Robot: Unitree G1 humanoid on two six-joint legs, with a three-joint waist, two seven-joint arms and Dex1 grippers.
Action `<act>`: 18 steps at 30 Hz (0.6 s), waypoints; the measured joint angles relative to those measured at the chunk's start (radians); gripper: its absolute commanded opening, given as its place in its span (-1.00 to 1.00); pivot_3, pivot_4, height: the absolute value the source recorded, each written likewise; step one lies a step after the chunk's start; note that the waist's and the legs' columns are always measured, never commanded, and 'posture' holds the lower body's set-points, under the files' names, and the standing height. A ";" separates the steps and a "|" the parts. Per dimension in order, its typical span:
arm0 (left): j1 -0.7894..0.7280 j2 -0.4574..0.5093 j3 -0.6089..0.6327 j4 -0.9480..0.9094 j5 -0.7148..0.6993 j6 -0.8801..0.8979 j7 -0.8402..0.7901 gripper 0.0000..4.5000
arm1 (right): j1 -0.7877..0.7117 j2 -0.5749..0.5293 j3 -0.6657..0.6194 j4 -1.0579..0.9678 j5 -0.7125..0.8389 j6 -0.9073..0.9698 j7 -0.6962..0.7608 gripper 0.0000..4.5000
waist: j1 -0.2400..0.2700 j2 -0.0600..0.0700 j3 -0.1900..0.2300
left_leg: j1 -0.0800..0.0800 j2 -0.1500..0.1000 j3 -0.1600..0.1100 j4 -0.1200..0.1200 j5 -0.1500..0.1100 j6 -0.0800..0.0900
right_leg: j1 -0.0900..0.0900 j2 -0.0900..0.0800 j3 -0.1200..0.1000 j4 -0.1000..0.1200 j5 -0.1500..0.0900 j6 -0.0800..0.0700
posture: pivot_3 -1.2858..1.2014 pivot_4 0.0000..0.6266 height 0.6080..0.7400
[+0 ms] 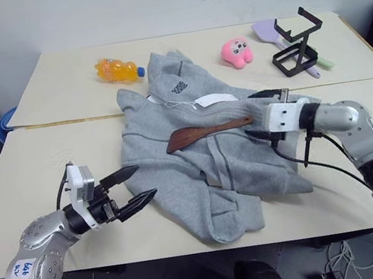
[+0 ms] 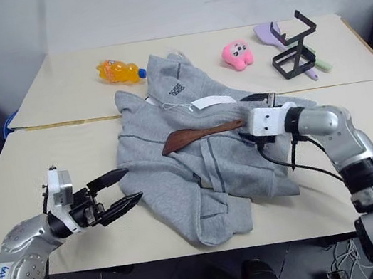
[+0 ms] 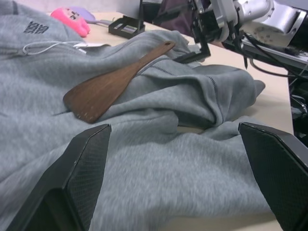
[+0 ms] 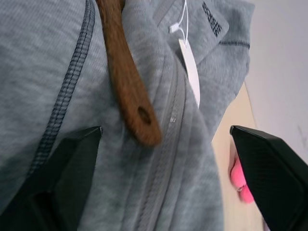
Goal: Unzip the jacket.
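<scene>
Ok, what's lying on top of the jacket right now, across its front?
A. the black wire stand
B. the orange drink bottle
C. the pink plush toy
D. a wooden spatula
D. A brown wooden spatula lies across the grey jacket, its handle end toward the right gripper; the bottle, plush toy and wire stand sit farther back on the table, off the jacket.

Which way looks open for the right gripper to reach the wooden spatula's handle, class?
Probably yes, head-on: the right gripper hangs open just beyond the handle end of the wooden spatula, which lies bare on top of the jacket; nothing sits between them.
</scene>
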 measured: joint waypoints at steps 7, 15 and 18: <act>-0.002 -0.022 -0.002 0.006 0.021 -0.032 0.003 1.00 | -0.029 0.003 0.029 0.034 0.009 -0.046 0.049 -0.49 | -0.002 0.000 0.000 | 0.000 0.000 0.000 0.000 0.000 0.000 | 0.000 0.000 0.000 0.000 0.000 0.000 | 0.03 -0.52 1.00; -0.007 -0.042 -0.013 0.032 0.039 -0.046 0.014 1.00 | -0.040 0.018 0.035 0.036 0.047 -0.110 0.082 -0.99 | -0.002 0.000 0.000 | 0.000 0.001 0.000 0.000 0.000 0.000 | 0.000 0.000 0.000 0.000 0.000 0.000 | 0.03 -0.52 1.00; -0.008 -0.054 -0.016 0.033 0.043 -0.054 0.017 1.00 | 0.046 0.003 -0.007 -0.065 0.156 -0.092 0.118 -0.99 | 0.006 0.000 0.000 | -0.002 0.000 -0.003 0.000 0.000 0.000 | 0.000 -0.001 -0.002 -0.001 0.000 0.000 | 0.03 -0.52 1.00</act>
